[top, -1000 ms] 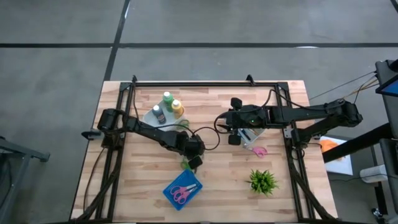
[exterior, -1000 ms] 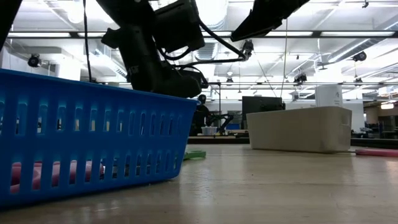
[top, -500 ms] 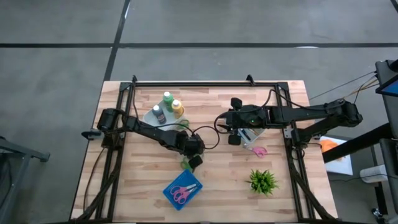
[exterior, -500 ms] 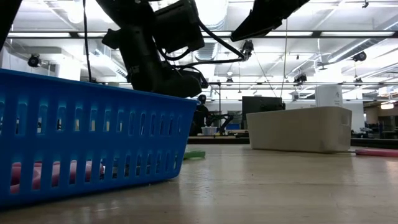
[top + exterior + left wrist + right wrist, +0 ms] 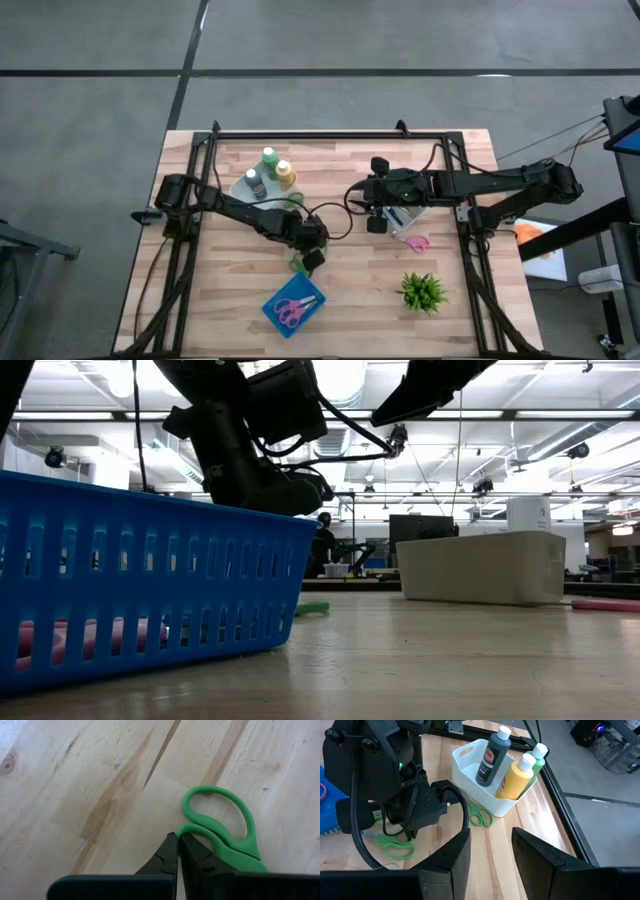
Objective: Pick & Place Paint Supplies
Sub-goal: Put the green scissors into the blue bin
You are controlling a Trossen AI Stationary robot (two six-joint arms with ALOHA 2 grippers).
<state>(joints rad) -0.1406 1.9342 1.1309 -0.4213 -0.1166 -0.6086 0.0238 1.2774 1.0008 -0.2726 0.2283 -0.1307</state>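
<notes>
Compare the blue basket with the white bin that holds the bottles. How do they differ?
The basket is blue with slotted walls; the bin is white with solid walls. The basket holds pink scissors; the bin holds three standing bottles. Both are open-topped containers resting on the table.
</notes>
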